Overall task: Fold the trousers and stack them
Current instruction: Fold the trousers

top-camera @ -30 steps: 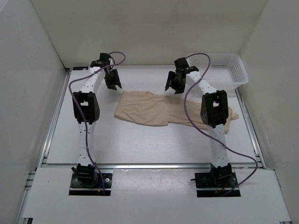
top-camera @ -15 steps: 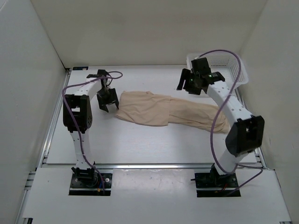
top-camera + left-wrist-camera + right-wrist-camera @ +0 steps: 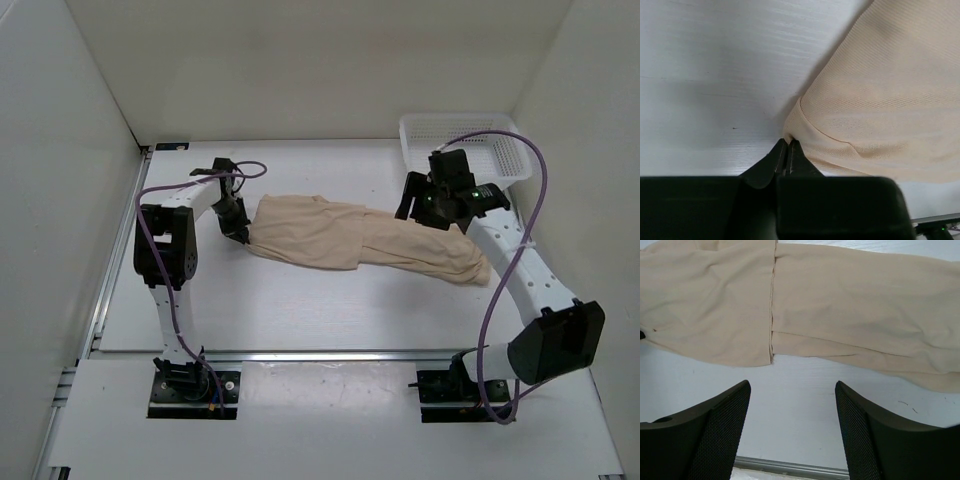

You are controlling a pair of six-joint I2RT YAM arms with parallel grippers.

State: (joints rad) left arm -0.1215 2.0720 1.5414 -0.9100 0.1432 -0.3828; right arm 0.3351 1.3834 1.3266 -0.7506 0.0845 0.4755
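The beige trousers (image 3: 350, 235) lie flat and wrinkled across the middle of the table, waist end at the left and legs running to the right. My left gripper (image 3: 240, 230) is down at their near left corner. In the left wrist view its jaws (image 3: 787, 144) are shut on a small pinch of that trousers corner (image 3: 880, 100). My right gripper (image 3: 425, 212) hovers over the far edge of the legs. The right wrist view shows its fingers (image 3: 792, 387) open with only bare table between them, and the trousers (image 3: 840, 305) lie just beyond the tips.
A white mesh basket (image 3: 505, 130) stands at the back right corner, just behind the right arm. Metal rails run along the table's left edge (image 3: 115, 260) and right edge (image 3: 535, 270). White walls enclose the table on three sides.
The left gripper dropped to the trousers' left corner and shut on it. The right arm swung right and rose over the legs, its jaws still open.
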